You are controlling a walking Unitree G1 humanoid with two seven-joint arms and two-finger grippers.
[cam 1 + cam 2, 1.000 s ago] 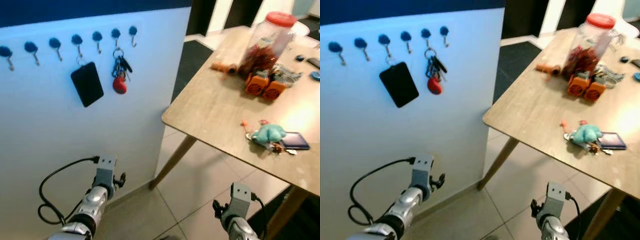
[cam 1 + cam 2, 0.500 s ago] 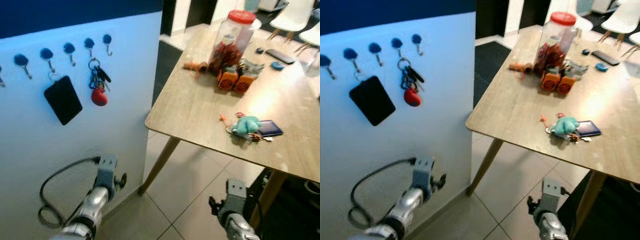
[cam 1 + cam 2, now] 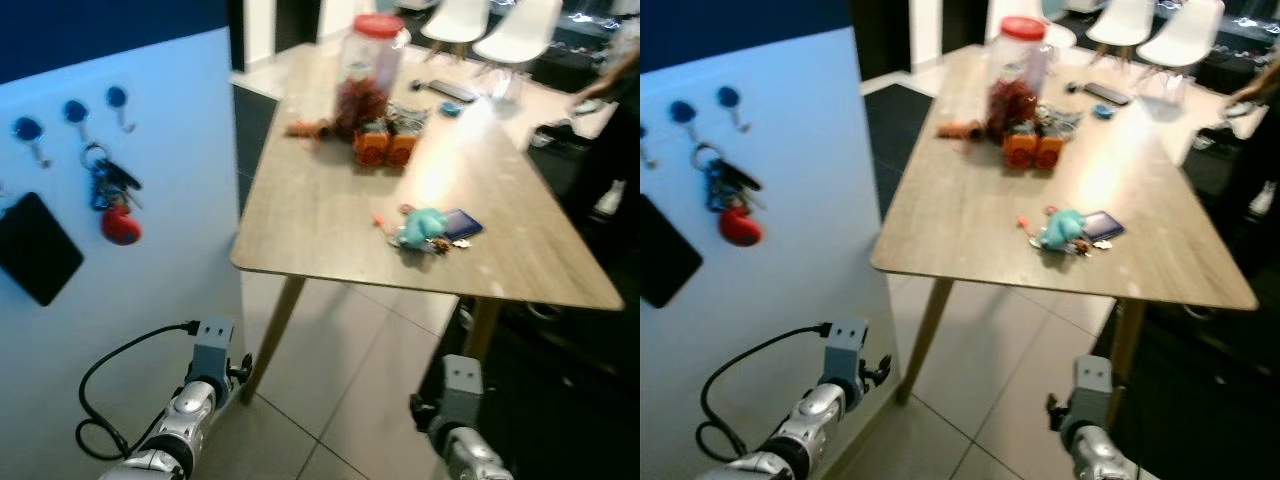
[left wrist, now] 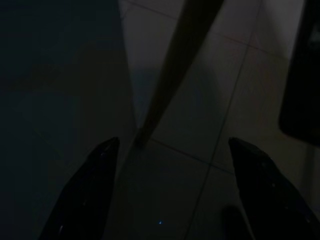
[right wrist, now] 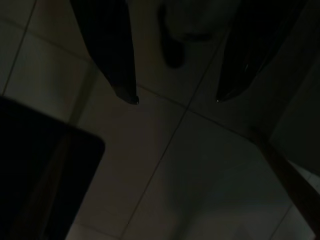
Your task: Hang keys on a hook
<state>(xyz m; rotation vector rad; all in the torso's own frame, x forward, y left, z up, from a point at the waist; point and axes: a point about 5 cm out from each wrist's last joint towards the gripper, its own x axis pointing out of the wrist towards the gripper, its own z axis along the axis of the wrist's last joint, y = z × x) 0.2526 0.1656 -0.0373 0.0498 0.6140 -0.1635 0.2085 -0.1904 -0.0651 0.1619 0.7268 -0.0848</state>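
A bunch of keys with a teal plush fob [image 3: 426,228] lies on the wooden table [image 3: 330,215], close to its near edge and beside a dark phone [image 3: 463,222]. On the pale wall at the left is a row of blue hooks [image 3: 117,99]. One of them holds another key bunch with a red fob [image 3: 112,205], and a black card [image 3: 36,261] hangs further left. Both arms hang low over the tiled floor, the left arm [image 3: 197,385] by the wall and the right arm [image 3: 456,405] below the table's edge. My left gripper [image 4: 173,142] is open and so is my right gripper [image 5: 175,100]; each has nothing in it.
A jar with a red lid [image 3: 369,68], two orange objects [image 3: 386,148] and small clutter stand at the table's far end. White chairs [image 3: 480,25] are beyond it. A person [image 3: 618,120] is at the far right. A table leg [image 3: 272,335] slants down near my left arm.
The camera has swung to the right: the wall and its hooks slid to the left and the table now lies in the middle. Both arms hang as before.
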